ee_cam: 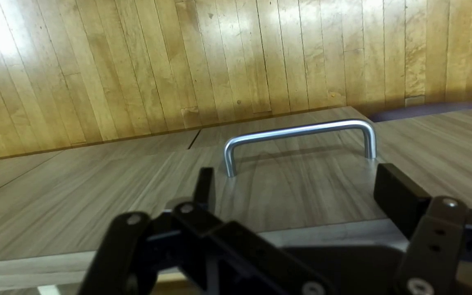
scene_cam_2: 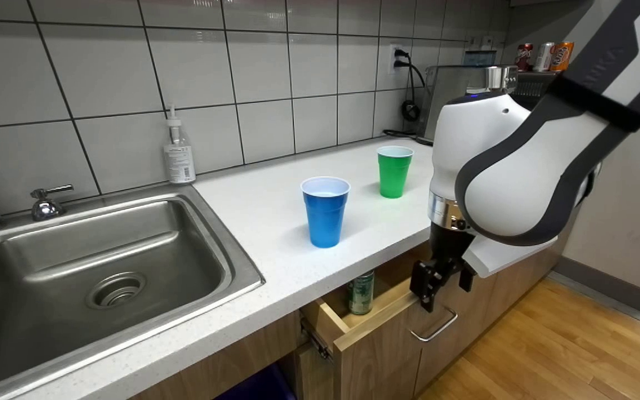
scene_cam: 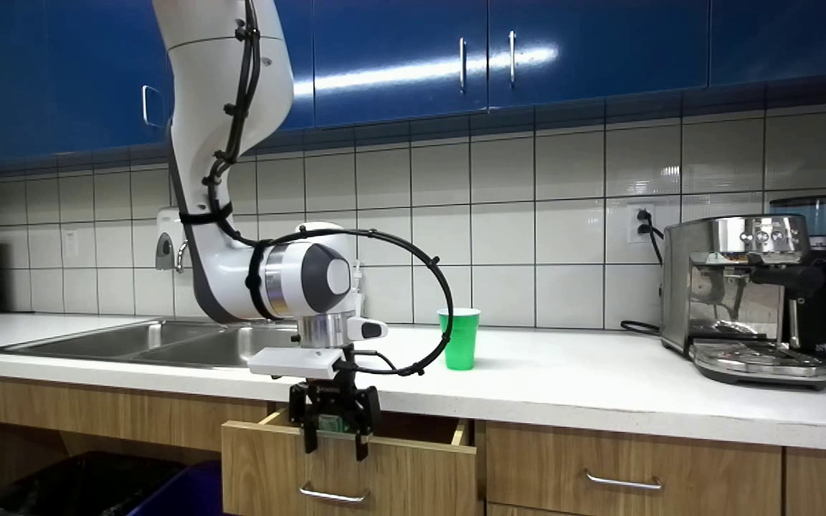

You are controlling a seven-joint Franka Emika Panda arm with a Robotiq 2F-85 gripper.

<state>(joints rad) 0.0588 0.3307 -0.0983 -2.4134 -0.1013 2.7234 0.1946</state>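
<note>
I see the black two-fingered tool (scene_cam: 336, 444) with its fingers (ee_cam: 205, 184) spread wide, and nothing is held between them. It hangs pointing down over the top edge of the brown wooden drawer (scene_cam: 406, 476), which stands partly out under the long white bench (scene_cam: 563, 369). The silver metal bar handle (ee_cam: 301, 130) of this drawer lies just below the fingertips, apart from them. Whether the tool touches the wood, I cannot tell. Inside the drawer, behind its front, a green cylindrical can (scene_cam_2: 361, 294) stands upright, apart from the tool. On the bench stand a blue plastic cup (scene_cam_2: 325, 216) and, farther from the grey steel sink (scene_cam_2: 241, 266), a green plastic cup (scene_cam_2: 393, 176).
</note>
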